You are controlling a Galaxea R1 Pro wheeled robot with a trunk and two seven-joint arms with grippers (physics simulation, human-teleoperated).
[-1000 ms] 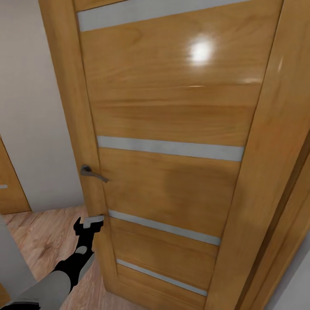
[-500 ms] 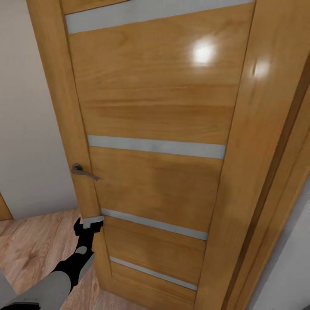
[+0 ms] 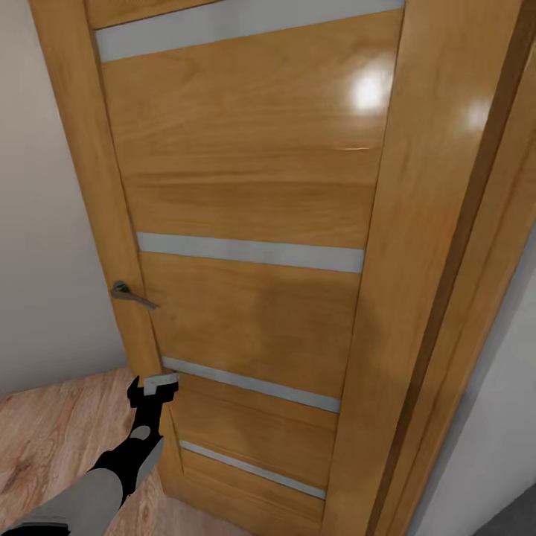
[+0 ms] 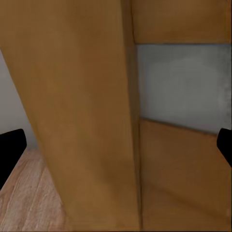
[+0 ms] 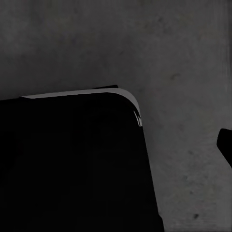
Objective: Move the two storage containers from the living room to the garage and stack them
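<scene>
Boxes from the task are somewhere else; the shiny orange wooden door (image 3: 253, 223) with frosted grey strips is close ahead. At 7 o'clock, the black left gripper (image 3: 155, 387) is in front of the door's edge below the grey metal handle (image 3: 130, 294), fingers spread wide, likely to push it. Grey concrete floor (image 5: 183, 58) lies under the right gripper; I cannot tell its grip.

The door (image 3: 253, 193) was glossy orange wood with matt frosted grey strips (image 3: 249, 253) and a dull metal handle (image 3: 130, 295), beside light plank flooring (image 3: 52, 439) with visible grain, while the concrete floor (image 5: 183, 58) looked rough, mottled dark grey.
</scene>
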